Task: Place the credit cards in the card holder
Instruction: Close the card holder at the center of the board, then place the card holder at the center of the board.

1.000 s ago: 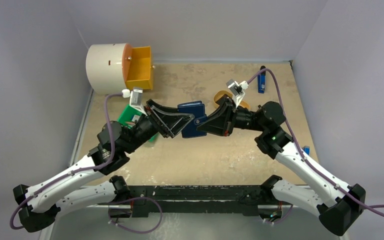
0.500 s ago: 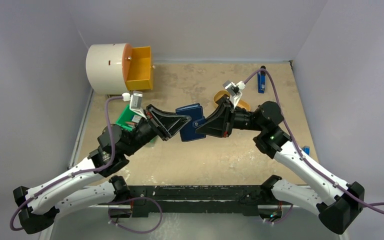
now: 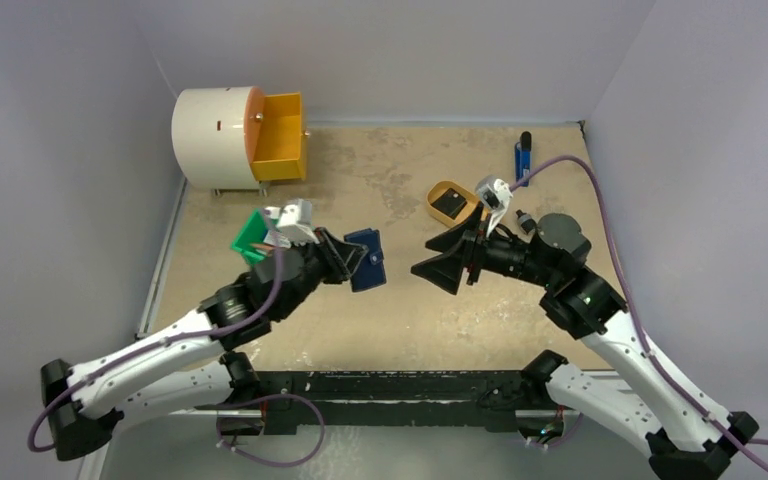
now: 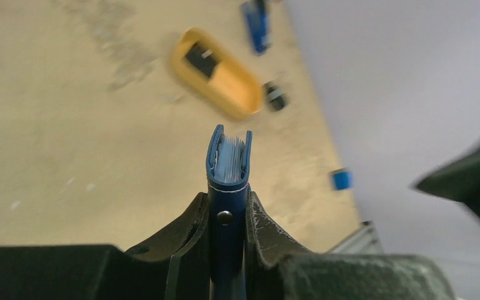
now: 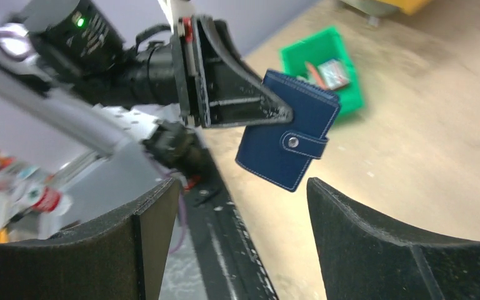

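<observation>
The card holder (image 3: 365, 260) is a small navy folding wallet, folded shut with its snap tab fastened, held above the table. My left gripper (image 3: 352, 258) is shut on it, one finger on each face. In the left wrist view the card holder (image 4: 229, 164) stands edge-on, with pale card edges showing inside its top. In the right wrist view it (image 5: 287, 147) hangs from the left fingers (image 5: 250, 106). My right gripper (image 3: 430, 270) stands open a little to its right, with nothing between the fingers. One credit card (image 5: 332, 72) lies in the green bin (image 5: 350, 94).
A mustard oval tray (image 3: 452, 203) with a dark item in it sits behind the right gripper. At the back left is a white drum (image 3: 215, 135) with an orange drawer (image 3: 280, 135). A blue stapler (image 3: 523, 158) lies at the back right. The green bin (image 3: 253, 235) sits beside the left wrist.
The right gripper has let go of the card holder, opened wide and drawn back to the right. The left gripper has closed on the holder, rolled over and carried it left and nearer.
</observation>
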Robot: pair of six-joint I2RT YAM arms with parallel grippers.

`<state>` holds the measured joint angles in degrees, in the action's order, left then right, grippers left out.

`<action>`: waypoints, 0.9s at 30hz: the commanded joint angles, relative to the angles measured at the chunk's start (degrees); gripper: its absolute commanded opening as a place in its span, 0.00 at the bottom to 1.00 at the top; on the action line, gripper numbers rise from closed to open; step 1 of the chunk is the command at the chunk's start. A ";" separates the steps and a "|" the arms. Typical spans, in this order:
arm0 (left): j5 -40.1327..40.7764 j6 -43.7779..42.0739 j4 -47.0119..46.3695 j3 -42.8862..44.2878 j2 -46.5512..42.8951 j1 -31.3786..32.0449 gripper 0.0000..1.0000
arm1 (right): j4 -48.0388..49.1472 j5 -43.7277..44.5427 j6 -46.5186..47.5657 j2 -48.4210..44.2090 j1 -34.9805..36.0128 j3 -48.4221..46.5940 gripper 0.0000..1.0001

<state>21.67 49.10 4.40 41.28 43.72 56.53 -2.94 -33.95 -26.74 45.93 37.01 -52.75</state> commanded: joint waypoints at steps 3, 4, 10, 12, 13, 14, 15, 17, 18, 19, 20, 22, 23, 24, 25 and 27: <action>6.96 1.68 8.84 2.83 13.96 -0.02 0.00 | -12.45 27.80 2.21 -3.08 -0.04 5.95 0.78; 6.71 0.81 7.92 3.18 15.62 -0.10 0.00 | -12.17 30.48 0.92 -3.75 -0.07 7.03 0.78; -0.49 -0.65 -1.63 2.44 25.27 -4.50 0.00 | -8.14 38.83 -3.82 -8.40 -0.10 13.50 0.79; -4.35 0.46 -3.45 3.27 29.23 -5.44 0.00 | -7.69 40.25 -4.90 -9.32 -0.09 14.64 0.78; -5.31 0.79 -3.52 4.07 30.96 -5.48 0.00 | -7.92 40.66 -5.46 -9.81 -0.08 14.94 0.78; -6.00 1.28 -5.47 5.05 32.52 -5.52 0.00 | -7.65 40.79 -6.08 -10.38 -0.06 15.38 0.77; -6.36 1.67 -6.23 5.71 33.77 -5.52 0.00 | -6.68 40.39 -6.33 -11.07 -0.06 16.15 0.77; -6.69 2.56 -7.20 6.97 36.24 -5.75 0.00 | -3.81 39.42 -6.30 -12.43 -0.08 17.61 0.76; -6.96 3.03 -7.54 7.53 37.37 -5.95 0.00 | -2.57 39.33 -6.16 -12.99 -0.09 18.12 0.76; -7.18 3.29 -7.75 8.15 38.58 -6.19 0.00 | -1.53 39.16 -6.01 -13.39 -0.10 18.61 0.77; -7.54 3.51 -7.78 8.73 39.60 -6.37 0.00 | -0.73 39.10 -5.77 -13.71 -0.08 18.91 0.77; -8.54 3.72 -8.27 9.66 41.56 -6.67 0.00 | 0.06 38.83 -5.00 -13.74 -0.05 19.16 0.77; -8.91 3.79 -8.49 9.97 42.36 -6.74 0.00 | 0.01 38.77 -4.66 -13.51 -0.05 18.99 0.77; -8.93 3.93 -8.72 10.06 42.99 -6.76 0.00 | -0.52 38.86 -4.16 -13.24 -0.06 18.68 0.77; -8.93 4.20 -9.21 9.86 43.57 -6.78 0.00 | -1.14 38.87 -3.69 -12.90 -0.10 18.32 0.77; -9.50 5.09 -10.21 9.22 44.26 -7.21 0.00 | -2.44 38.28 -2.32 -12.36 -0.04 17.56 0.77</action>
<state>13.87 51.92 -0.45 48.80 87.13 50.13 -7.35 3.57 -31.44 32.99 37.01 -33.67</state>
